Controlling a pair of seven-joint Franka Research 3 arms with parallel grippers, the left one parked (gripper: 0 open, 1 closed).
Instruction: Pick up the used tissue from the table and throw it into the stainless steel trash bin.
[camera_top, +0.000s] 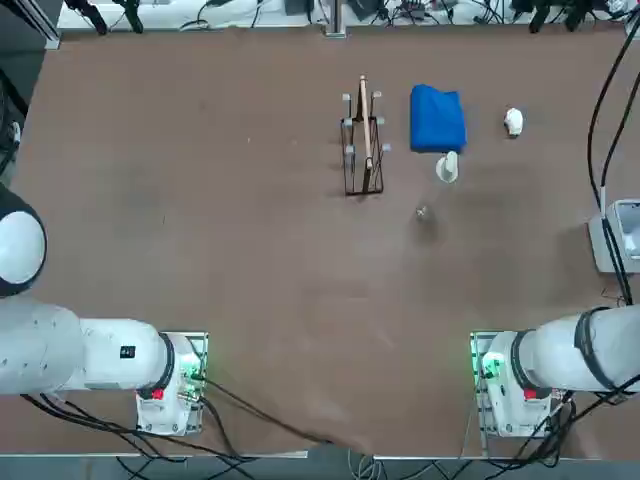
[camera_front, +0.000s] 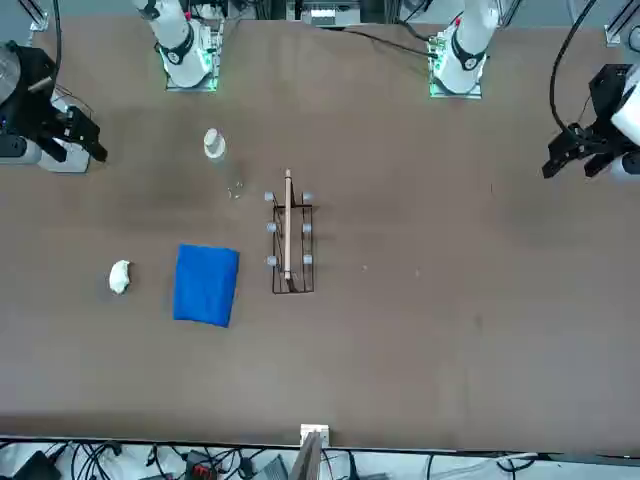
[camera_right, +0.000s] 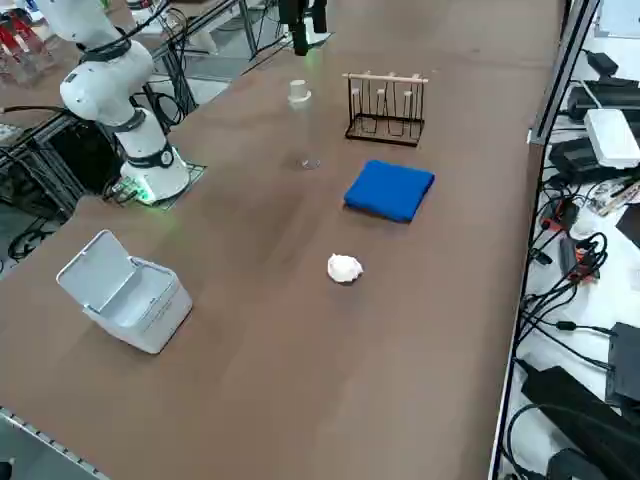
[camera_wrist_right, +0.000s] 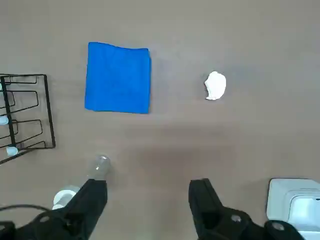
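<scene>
1. Jaws of the right gripper (camera_wrist_right: 149, 192) stood spread apart and empty, hanging high above the bench (camera_top: 200, 200), gripping nothing.
2. Farthest left stood the dark wire rack (camera_top: 363, 140).
3. Next lay the folded blue cloth (camera_top: 437, 118), with a small white bottle (camera_top: 447, 166) just beside its near edge.
4. Right of the cloth, apart from it, lay the used tissue (camera_top: 514, 121) on bare bench.
5. At the right edge sat the stainless steel trash bin (camera_top: 622, 236), lid up, well apart from the tissue.
</scene>
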